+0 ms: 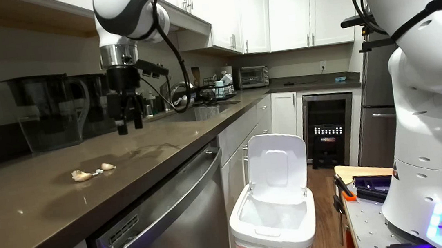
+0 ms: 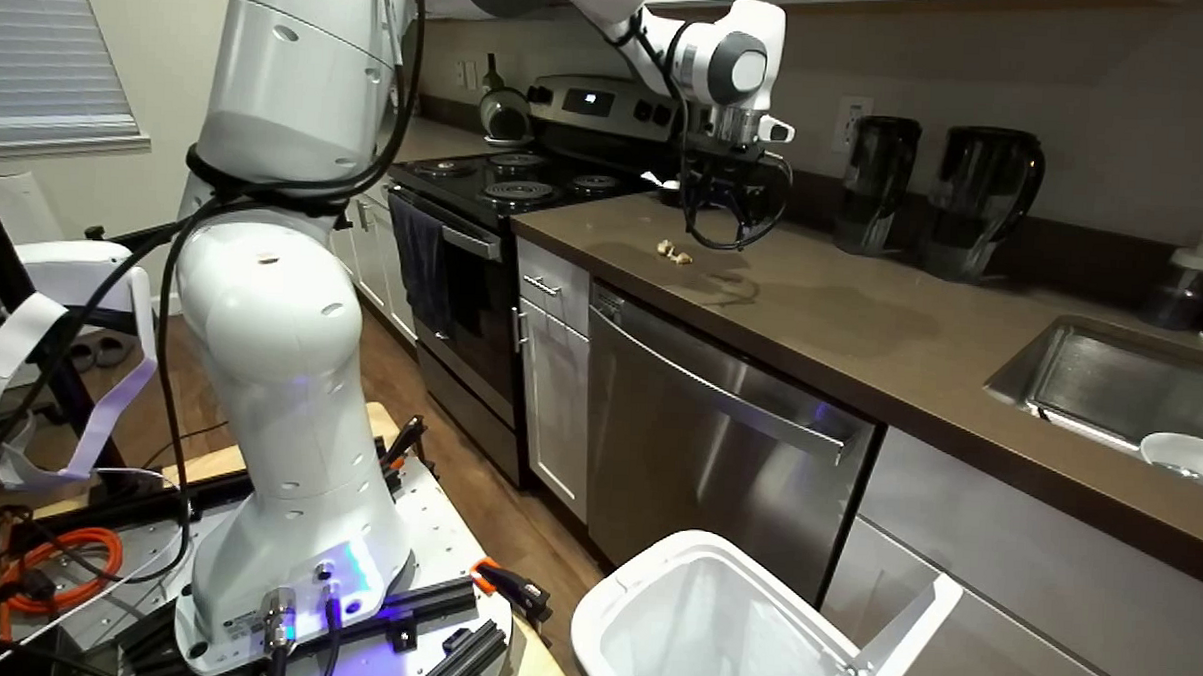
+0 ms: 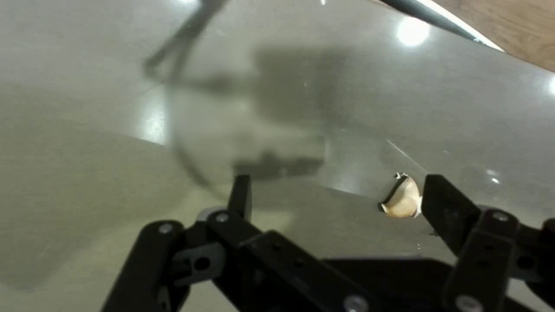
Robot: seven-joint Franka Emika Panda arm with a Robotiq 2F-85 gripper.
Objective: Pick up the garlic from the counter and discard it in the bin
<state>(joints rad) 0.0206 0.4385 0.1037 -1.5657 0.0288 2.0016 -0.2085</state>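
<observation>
evidently, no grasp is yet made: the garlic (image 1: 82, 176) is seen on the counter (image 1: 37, 217), below the gripper (image 3: 338, 197), whose jaws are spread wide with nothing held. grasping, carrying and dropping into the bin (image 1: 282, 237), standing open, are judged to remain.

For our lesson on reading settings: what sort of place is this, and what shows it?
A kitchen, most likely in a home: a coil-burner stove, a steel sink and a toaster oven show it.

garlic (image 3: 403, 200) partly hidden by claw (image 3: 338, 186), bin (image 1: 273, 238) cropped
</observation>
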